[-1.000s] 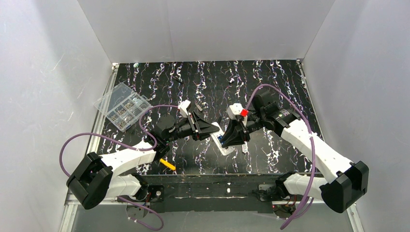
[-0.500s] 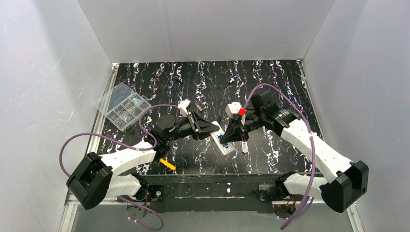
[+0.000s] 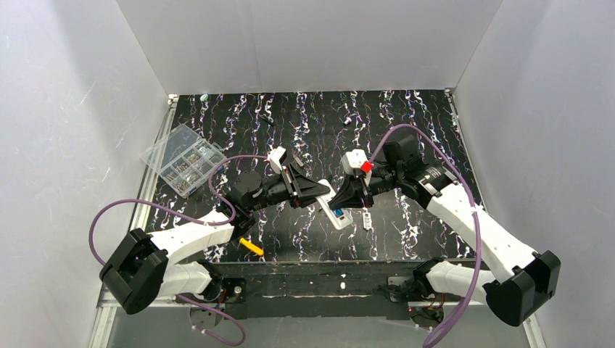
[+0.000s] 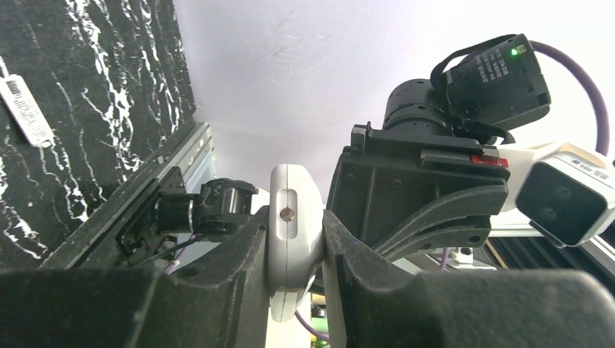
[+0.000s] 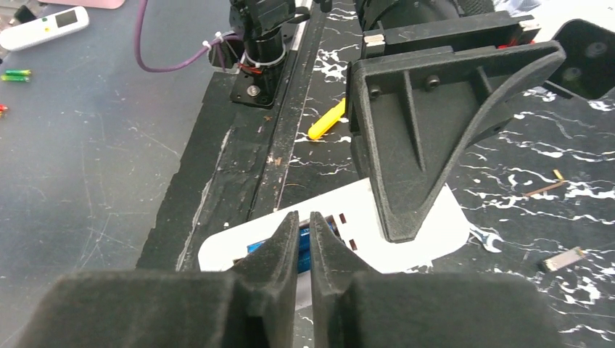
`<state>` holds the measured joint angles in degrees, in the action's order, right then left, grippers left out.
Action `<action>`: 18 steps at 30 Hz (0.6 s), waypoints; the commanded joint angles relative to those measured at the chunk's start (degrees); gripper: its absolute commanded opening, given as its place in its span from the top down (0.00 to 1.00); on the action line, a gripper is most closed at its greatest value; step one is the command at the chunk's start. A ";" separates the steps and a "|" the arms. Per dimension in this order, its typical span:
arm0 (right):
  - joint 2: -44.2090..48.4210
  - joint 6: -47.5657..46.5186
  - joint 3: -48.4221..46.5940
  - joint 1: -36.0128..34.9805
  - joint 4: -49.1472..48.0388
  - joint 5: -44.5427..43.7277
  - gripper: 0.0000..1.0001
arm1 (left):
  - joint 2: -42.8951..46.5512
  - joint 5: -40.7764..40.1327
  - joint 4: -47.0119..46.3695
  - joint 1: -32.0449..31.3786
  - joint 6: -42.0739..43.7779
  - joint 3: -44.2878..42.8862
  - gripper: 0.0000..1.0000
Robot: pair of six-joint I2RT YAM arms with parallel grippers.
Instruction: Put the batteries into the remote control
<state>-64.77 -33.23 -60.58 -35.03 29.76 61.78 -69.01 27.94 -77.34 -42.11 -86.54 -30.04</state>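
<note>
1. Closest to the arm bases, a yellow handle [image 3: 252,247] lies on the black marbled mat [image 3: 406,123]. It sits where it did a second ago.
2. Mid-table, the left gripper [image 3: 326,194] is clamped on the remote control [image 3: 344,220]. Its wrist view shows the handset edge-on, pinched between both fingers. The remote hangs well above the mat with its battery recess upward.
3. The change is on the other side. The right gripper [image 5: 304,217] has slid in closer to the left one and its forearm has swung outward, while the remote has barely shifted.
4. The right jaws are nearly together, with only a thin slit between them, and their tips are down on the blue batteries [image 5: 324,235] in the recess. To me that looks like pressing a cell home rather than carrying one. Loading seems close to done, though I cannot count the cells.
5. A white label strip [image 4: 25,112] on the mat carries print too fine to read.
6. Off the table, a spare white handset [image 5: 45,27] shows no legible marking.
7. Farthest back, the clear compartment box [image 3: 183,158] shows no label.
</note>
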 commanded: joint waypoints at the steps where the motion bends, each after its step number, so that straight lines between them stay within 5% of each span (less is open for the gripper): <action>1: 3.27 1.66 -1.32 0.13 -3.70 -4.04 0.79 | 2.59 4.64 -11.08 -0.76 -2.98 -4.42 1.00; 7: 7.13 4.21 -1.47 0.13 -6.49 -2.80 0.62 | 2.08 4.66 -11.02 -0.71 -2.69 -4.00 1.00; 18: 13.56 8.33 -0.26 0.13 -13.47 -1.85 0.54 | 1.52 5.08 -10.99 -0.70 -2.58 -4.40 1.00</action>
<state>-53.41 -26.89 -60.58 -34.98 21.28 59.51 -68.99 30.72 -82.08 -42.57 -88.99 -31.57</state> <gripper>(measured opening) 0.449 0.253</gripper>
